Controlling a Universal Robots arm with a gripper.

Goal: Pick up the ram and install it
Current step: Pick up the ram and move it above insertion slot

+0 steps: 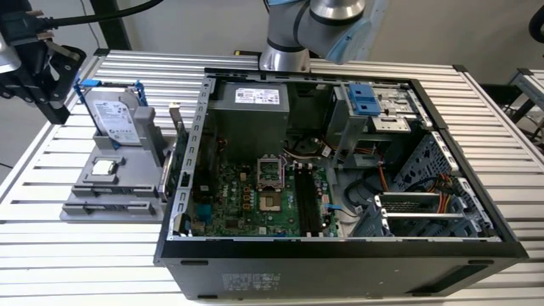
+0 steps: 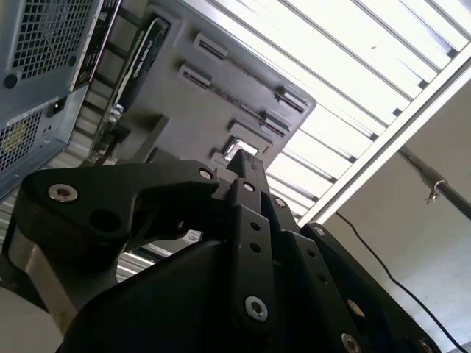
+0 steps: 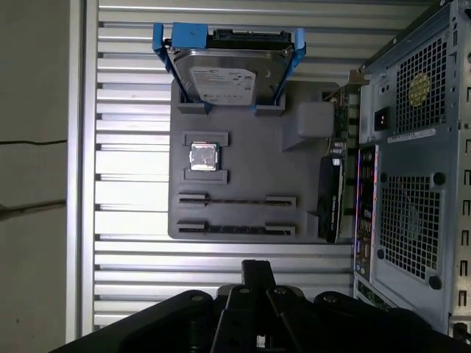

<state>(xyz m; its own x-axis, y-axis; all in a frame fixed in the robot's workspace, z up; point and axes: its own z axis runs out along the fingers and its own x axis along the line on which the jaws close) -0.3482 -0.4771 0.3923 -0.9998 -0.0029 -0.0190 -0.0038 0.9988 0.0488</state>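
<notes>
The gripper (image 3: 257, 268) has its two black fingers (image 2: 245, 165) pressed together, with nothing visible between them; in the second wrist view the tips meet at a single point. In the exterior view it hangs at the upper left of the frame. There it is over the slatted table (image 1: 51, 255), just left of the hard drive (image 1: 114, 115) and well apart from the open computer case (image 1: 340, 261).

A grey holder tray (image 1: 85, 209) lies on the table at the exterior view's left, beside the case. The silver hard drive, in blue brackets, stands at the tray's far end. A small square processor chip (image 3: 204, 156) sits nearer the middle of the tray.

Past the chip run two long narrow slots. A slim dark strip seen edge-on in the slot next to the chip may be the ram (image 3: 237, 200). From this angle it is hard to tell it from an empty groove.

A dark expansion card (image 3: 331, 198) stands on edge between the tray and the case. Inside the case, the black memory slots (image 1: 307, 201) run along the green motherboard (image 1: 242, 207).
</notes>
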